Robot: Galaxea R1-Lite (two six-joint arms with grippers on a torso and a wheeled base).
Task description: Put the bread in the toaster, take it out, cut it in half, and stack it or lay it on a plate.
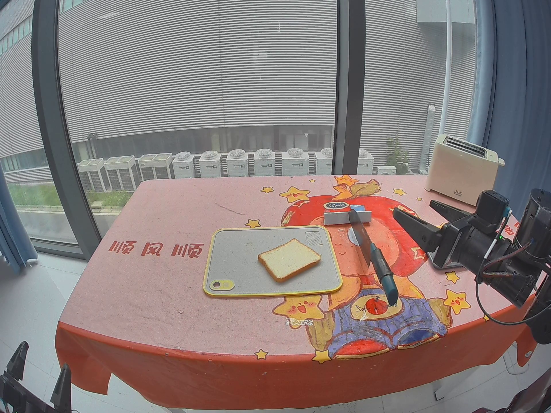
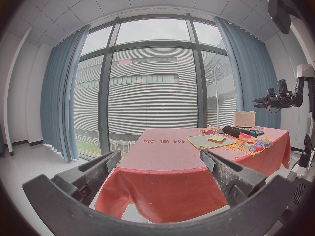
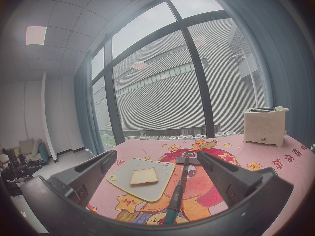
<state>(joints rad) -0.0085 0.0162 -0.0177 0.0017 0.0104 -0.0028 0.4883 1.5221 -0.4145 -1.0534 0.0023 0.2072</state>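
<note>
A slice of bread [image 1: 288,258] lies flat on a grey cutting board [image 1: 241,259] with a yellow rim, in the middle of the table. A knife [image 1: 376,259] with a teal handle lies right of the board, its blade leaning on a small grey holder [image 1: 346,217]. A cream toaster [image 1: 462,168] stands at the far right corner. My right gripper [image 1: 414,209] hovers open above the table's right side, right of the knife, holding nothing. My left gripper [image 1: 43,362] hangs open and low, off the table's near left corner. In the right wrist view, bread [image 3: 143,176] and knife [image 3: 177,194] lie ahead.
The table carries a pink cartoon-print cloth [image 1: 172,293] and stands against a large window. Blue curtains [image 1: 516,87] hang at the far right behind the toaster. Bare cloth stretches left of and in front of the board.
</note>
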